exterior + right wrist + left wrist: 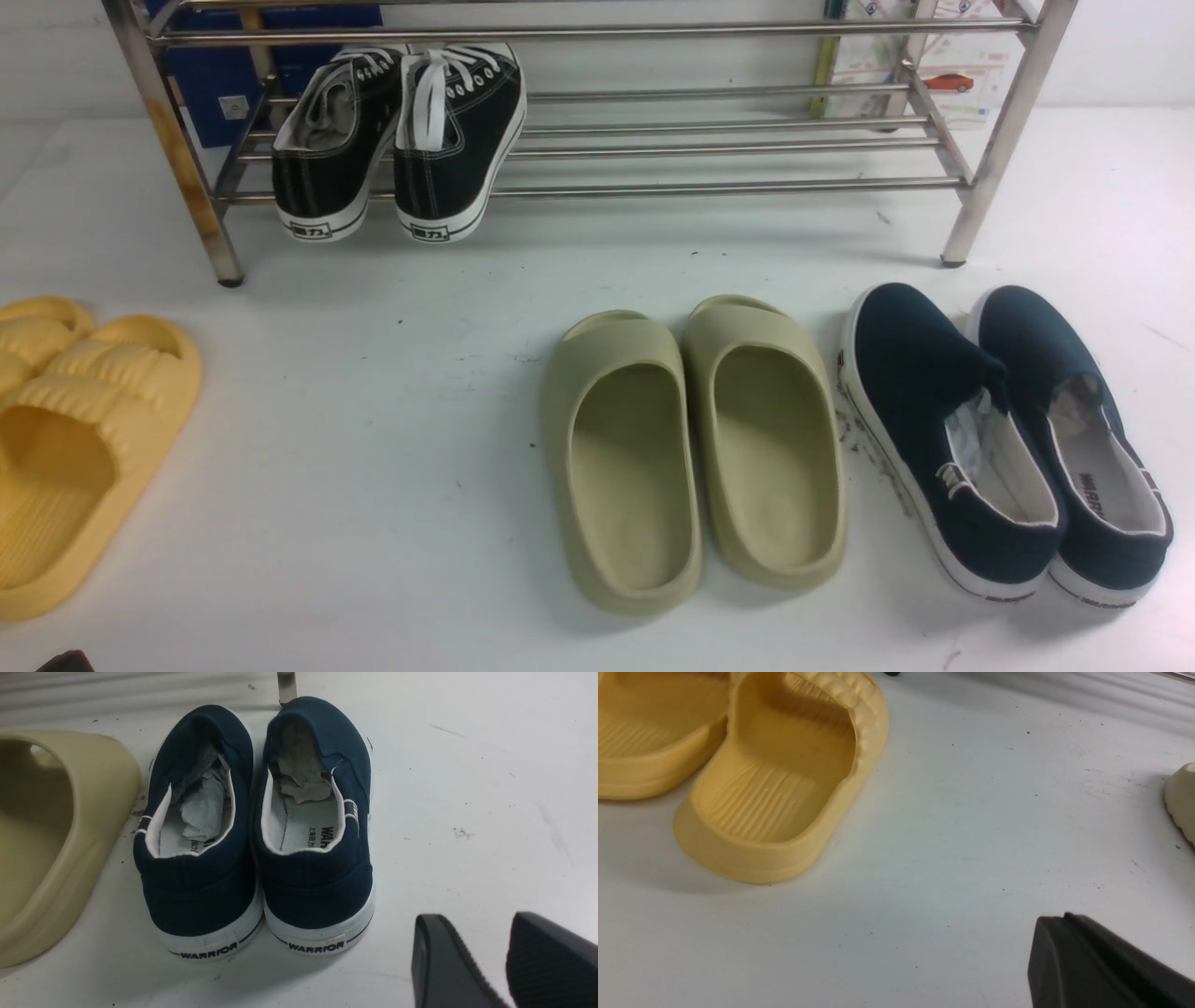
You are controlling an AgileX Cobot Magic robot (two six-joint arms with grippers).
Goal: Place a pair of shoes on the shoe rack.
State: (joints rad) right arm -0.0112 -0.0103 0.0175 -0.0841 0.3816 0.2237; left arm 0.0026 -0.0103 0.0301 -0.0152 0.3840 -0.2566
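Yellow slides (75, 439) lie nearest at 8 o'clock while the sneakers (401, 140) already sit heels-out on the rack (728, 145) at 11 o'clock, left fingers (1101, 966) closed and empty, right fingers (460, 966) narrowly parted, empty; seemingly only withdrawal remains.

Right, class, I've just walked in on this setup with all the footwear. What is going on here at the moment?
Nothing is being handled right now. The pair of black canvas sneakers already sits on the steel shoe rack, heels hanging over its front bar. The navy slip-ons, olive-green slides and yellow slides remain on the white floor. The left tool is shut and empty near the yellow slides; the right tool stands slightly apart, empty, beside the slip-ons.
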